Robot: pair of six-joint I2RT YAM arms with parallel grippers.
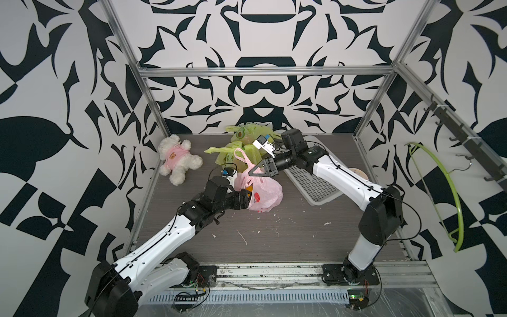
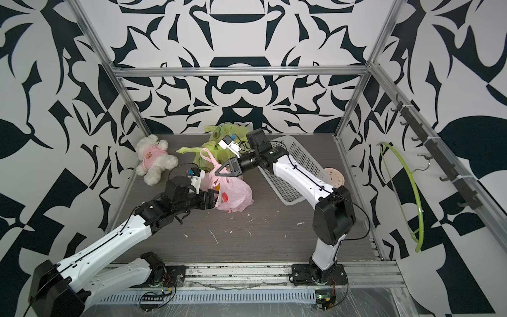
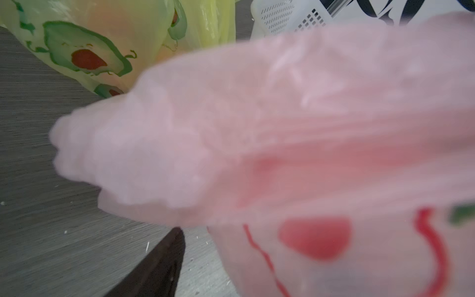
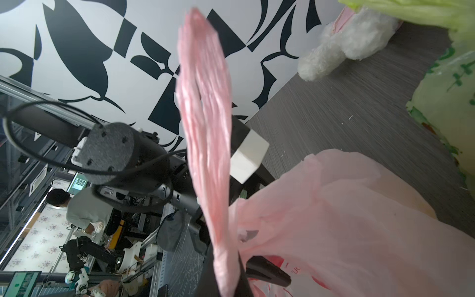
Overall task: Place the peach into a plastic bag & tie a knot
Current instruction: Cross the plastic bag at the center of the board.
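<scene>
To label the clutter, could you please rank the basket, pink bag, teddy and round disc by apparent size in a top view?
1. basket, largest even though it is partly hidden
2-3. pink bag and teddy: too alike to rank
4. disc, smallest, partly hidden

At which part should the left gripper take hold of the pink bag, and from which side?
Probably the bunched flap of the pink bag nearest the left gripper, approached sideways from the robot's left: it juts out there, while the right gripper is shut on the upright handle.
</scene>
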